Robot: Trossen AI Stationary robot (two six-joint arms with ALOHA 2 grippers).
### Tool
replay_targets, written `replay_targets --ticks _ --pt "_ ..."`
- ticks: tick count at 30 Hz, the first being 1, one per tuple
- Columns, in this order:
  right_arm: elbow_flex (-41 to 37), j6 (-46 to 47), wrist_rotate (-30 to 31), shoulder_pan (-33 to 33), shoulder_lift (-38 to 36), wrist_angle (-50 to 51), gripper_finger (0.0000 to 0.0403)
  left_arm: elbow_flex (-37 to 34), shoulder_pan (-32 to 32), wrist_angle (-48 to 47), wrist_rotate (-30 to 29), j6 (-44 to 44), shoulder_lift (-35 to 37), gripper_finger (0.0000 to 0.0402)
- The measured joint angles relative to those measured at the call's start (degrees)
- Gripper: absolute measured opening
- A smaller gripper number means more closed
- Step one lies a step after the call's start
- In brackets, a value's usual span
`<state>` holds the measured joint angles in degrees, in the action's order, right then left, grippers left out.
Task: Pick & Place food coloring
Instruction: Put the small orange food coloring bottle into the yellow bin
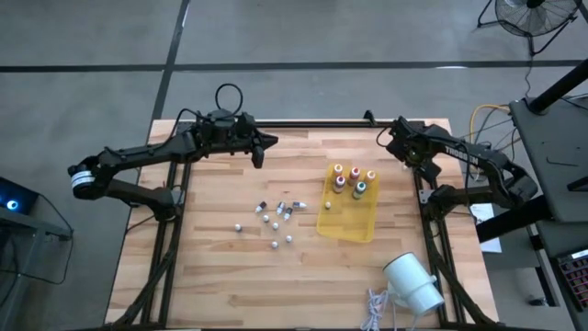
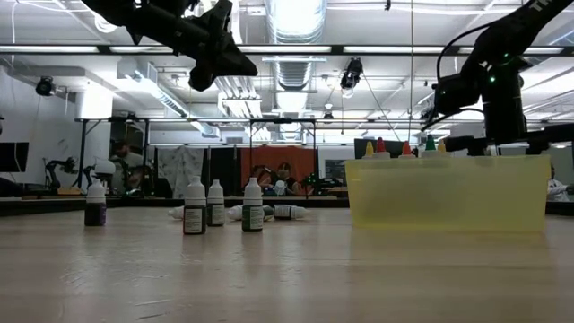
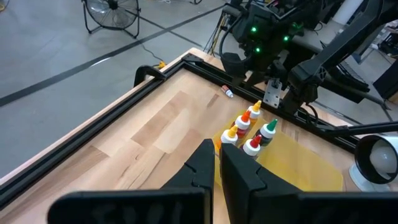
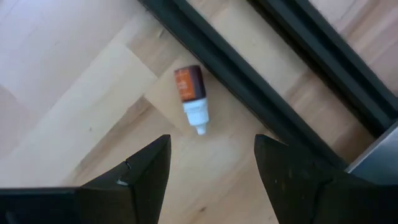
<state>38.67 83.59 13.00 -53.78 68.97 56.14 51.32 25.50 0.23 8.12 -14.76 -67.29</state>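
Several small food coloring bottles [image 1: 354,180] with orange, red and green tops stand upright at the far end of a flat yellow tray [image 1: 347,225]. More tiny white-capped vials [image 1: 276,216] are scattered mid-table, some upright [image 2: 195,208], some lying. One small bottle [image 4: 189,96] with an orange-brown label and white cap lies on its side beside the black rail at the table's far right corner [image 3: 228,93]. My right gripper [image 4: 211,163] hangs open just above it, pointing down, touching nothing. My left gripper [image 3: 217,171] is shut and empty, raised over the far middle of the table [image 1: 262,147].
A black rail [image 1: 312,124] runs along the far edge and down the right side. A big white cylinder [image 1: 413,283] with a white cord [image 1: 375,308] lies at the near right. Bare wood lies at the near left.
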Motion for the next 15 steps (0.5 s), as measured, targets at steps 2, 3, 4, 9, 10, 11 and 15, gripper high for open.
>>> replay_targets --ticks 2,3,4,9,10,11,15 --pt "-0.28 -0.25 0.66 0.0 0.01 -0.41 0.0221 0.01 0.0 0.05 0.0 0.0 0.0 0.0" --pt "-0.56 -0.81 0.72 0.0 0.02 -1.16 0.0221 0.01 0.0 0.06 -0.02 0.0 0.0 0.0" --pt "-0.9 -1.35 0.72 0.0 0.01 -2.19 0.0221 0.01 0.0 0.05 0.0 0.0 0.0 0.0" --pt "-3.0 1.83 1.03 0.0 0.02 -5.92 0.0221 0.01 0.0 0.08 -0.02 0.0 0.0 0.0" --pt "-3.39 2.33 1.68 0.0 0.01 -6.25 0.0221 0.01 0.0 0.08 -0.01 0.0 0.0 0.0" --pt "-3.68 2.55 2.58 0.0 0.02 -6.23 0.0221 0.01 0.0 0.09 -0.02 0.0 0.0 0.0" --pt "-4.46 2.1 6.56 0.0 0.0 -6.37 0.0221 0.01 0.0 0.09 -0.02 0.0 0.0 0.0"
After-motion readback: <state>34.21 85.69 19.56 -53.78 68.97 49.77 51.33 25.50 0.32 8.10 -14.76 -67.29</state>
